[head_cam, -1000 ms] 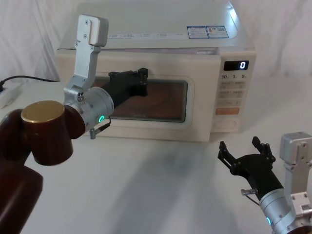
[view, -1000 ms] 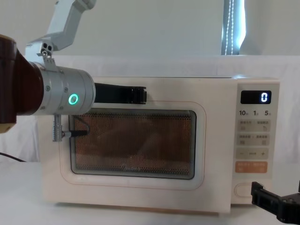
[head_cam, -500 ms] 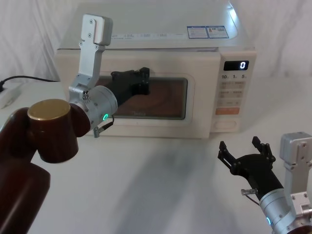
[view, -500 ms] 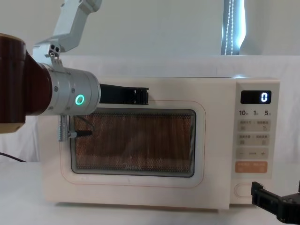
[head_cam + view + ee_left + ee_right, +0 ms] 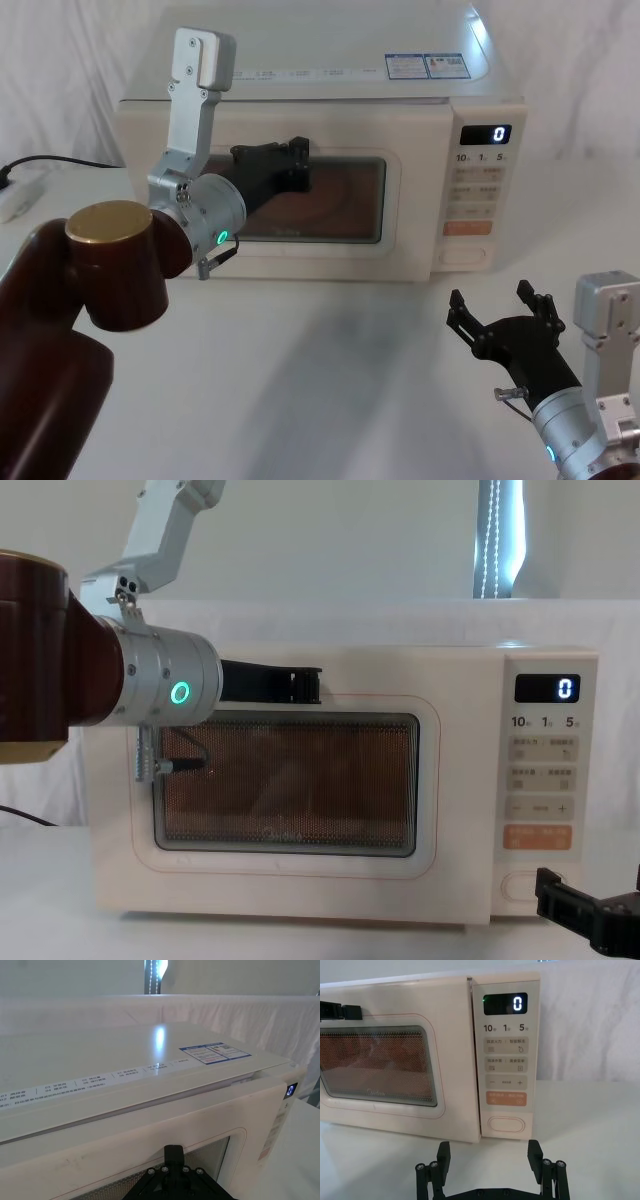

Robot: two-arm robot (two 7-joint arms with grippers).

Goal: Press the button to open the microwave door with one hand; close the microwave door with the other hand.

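left gripper [image 5: 297,165] pressed flat on the door [image 5: 340,235] (still slightly ajar), fingers together, holding nothing. right gripper [image 5: 497,303] hung w/ fingers spread, empty, near the button [image 5: 505,1124].

One cream microwave [image 5: 330,190] with one windowed door [image 5: 300,205], one cream pill-shaped button [image 5: 506,1124], one orange rectangular key [image 5: 506,1098], two black two-finger grippers [image 5: 295,165] [image 5: 497,312].

Your left pincer [image 5: 296,163] is raised and reaches forward, its silver wrist with the glowing green ring [image 5: 180,692] just behind it and the arm link angled up above. Your right pincer [image 5: 500,312] sits low and near the body, fingers [image 5: 535,1155] spread apart, pointing forward.
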